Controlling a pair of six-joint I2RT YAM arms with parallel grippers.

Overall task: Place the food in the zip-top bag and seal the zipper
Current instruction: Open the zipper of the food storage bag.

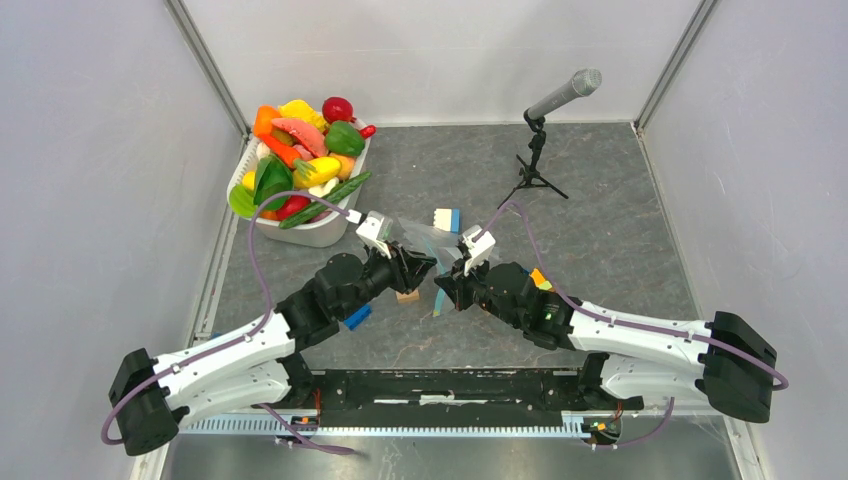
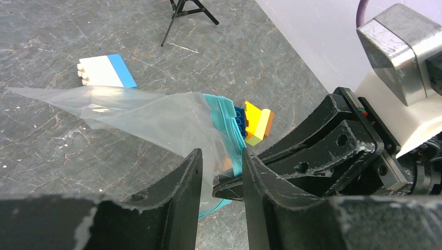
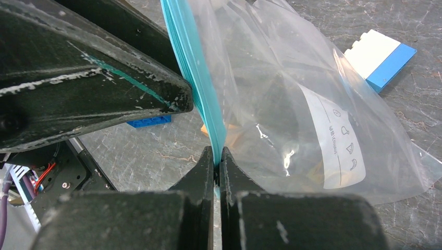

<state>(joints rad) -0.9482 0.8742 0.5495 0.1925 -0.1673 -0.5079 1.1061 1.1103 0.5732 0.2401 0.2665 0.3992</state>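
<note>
The food (image 1: 300,160) is heaped in a white tub (image 1: 320,232) at the back left. The clear zip-top bag (image 1: 425,232) hangs between both grippers above the table's middle. My right gripper (image 3: 218,151) is shut on the teal zipper (image 3: 193,67) at the bag's (image 3: 281,104) mouth edge. My left gripper (image 2: 221,153) stands open, its jaws just short of the bag (image 2: 156,117) and zipper (image 2: 226,112), with the right gripper's (image 2: 224,188) tips beyond them. Through the film I see table, a tan cube and a yellow-orange block.
A white-and-blue block (image 1: 446,219) lies just beyond the bag. A blue block (image 1: 357,317) and a tan cube (image 1: 407,296) lie under the left arm, and a yellow-orange block (image 2: 257,122) by the right arm. A microphone on a tripod (image 1: 545,130) stands at the back.
</note>
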